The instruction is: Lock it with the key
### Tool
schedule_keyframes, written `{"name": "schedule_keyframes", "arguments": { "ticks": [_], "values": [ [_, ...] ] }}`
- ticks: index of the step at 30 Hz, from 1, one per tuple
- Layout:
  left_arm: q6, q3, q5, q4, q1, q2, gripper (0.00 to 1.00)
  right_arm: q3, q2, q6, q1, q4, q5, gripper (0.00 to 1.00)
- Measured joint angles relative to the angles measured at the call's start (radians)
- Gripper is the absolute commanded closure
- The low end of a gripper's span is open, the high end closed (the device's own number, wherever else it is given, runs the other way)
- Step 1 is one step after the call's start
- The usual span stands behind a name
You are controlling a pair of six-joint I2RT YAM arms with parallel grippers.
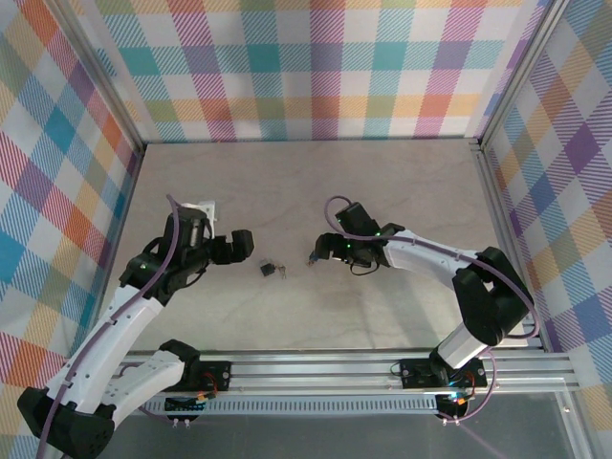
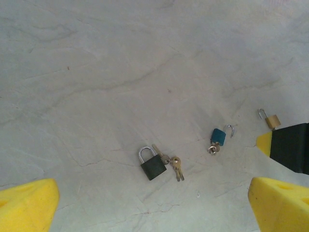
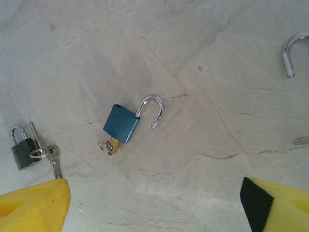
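Yellow fingertips [image 3: 34, 205] of the right gripper [image 3: 154, 208] stand wide apart, empty, near the blue padlock [image 3: 120, 124] lying on the table [image 3: 217, 159]: shackle [image 3: 150, 108] swung open, key [image 3: 112, 145] in its base. The left gripper [image 2: 154, 205], equally spread and empty, hovers over the black padlock [image 2: 153, 166], whose hoop is closed. Locking appears unstarted: grasping, closing the shackle and turning the key are yet to do.

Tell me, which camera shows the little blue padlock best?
Right wrist view: the blue padlock lies large and central, shackle open, key in its base. Left wrist view shows it small; the top view, a mere speck.
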Motion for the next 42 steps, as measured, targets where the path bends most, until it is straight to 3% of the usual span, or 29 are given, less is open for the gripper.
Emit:
{"name": "schedule_keyframes", "arguments": {
  "ticks": [5,11,25,42],
  "values": [
    [-0.001,0.016,0.000,-0.019,-0.034,0.010,0.00,0.000,0.015,0.001,-0.001,0.057,-0.064,0.24],
    [-0.001,0.045,-0.034,-0.023,-0.109,0.047,0.00,0.043,0.104,0.008,-0.001,0.071,-0.078,0.25],
    [0.000,0.045,-0.106,-0.045,-0.110,0.027,0.00,0.127,0.227,0.061,-0.008,0.073,-0.059,0.36],
    [0.014,0.045,-0.109,-0.046,-0.110,0.035,0.00,0.127,0.275,0.087,-0.027,0.106,-0.082,0.46]
  ]
}}
